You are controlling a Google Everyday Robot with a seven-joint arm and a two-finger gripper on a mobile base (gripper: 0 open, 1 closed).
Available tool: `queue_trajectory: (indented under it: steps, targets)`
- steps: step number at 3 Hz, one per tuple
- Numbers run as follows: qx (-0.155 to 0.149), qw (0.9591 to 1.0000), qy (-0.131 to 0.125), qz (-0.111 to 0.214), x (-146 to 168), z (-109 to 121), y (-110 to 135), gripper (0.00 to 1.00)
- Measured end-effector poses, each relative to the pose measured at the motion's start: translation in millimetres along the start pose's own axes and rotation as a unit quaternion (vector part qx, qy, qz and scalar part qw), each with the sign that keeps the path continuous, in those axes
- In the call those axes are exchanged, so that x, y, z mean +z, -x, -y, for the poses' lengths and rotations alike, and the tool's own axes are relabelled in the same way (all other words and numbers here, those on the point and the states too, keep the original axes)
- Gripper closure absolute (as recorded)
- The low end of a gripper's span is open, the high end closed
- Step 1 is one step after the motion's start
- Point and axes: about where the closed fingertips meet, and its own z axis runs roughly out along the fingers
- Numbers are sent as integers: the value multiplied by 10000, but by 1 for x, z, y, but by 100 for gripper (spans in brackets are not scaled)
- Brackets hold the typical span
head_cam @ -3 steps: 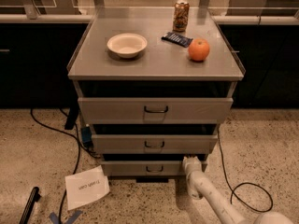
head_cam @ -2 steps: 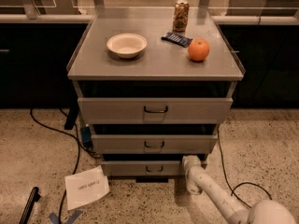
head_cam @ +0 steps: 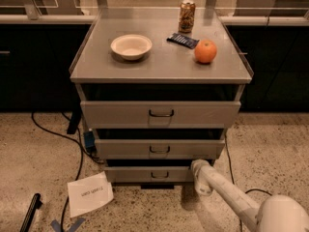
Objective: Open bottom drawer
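light: dim, warm, overhead | gripper (head_cam: 201, 179): pale, beside bottom drawer (head_cam: 152, 175) | floor (head_cam: 38, 151): soft shadows

Nothing can be read for certain. The white paper sheet (head_cam: 90, 193) on the floor, lower left, carries one short line of dark writing, not legible. The drink can (head_cam: 187, 16), top centre, shows only mottled print. The gripper (head_cam: 198, 169) sits lower right of centre, at the right end of the bottom drawer (head_cam: 145, 174).

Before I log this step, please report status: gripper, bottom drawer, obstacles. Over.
Gripper low, at right end of bottom drawer, off the handle. Paper sheet on floor to the left, not in path. Over.
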Motion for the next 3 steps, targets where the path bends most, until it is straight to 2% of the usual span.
queue_trajectory:
  steps: [1, 2, 3]
  targets:
    - [424, 9984, 116, -359, -3, -3, -19, 100]
    - [554, 9974, 121, -452, -4, -4, -24, 100]
    - [555, 9974, 121, -453, -6, -3, -22, 100]
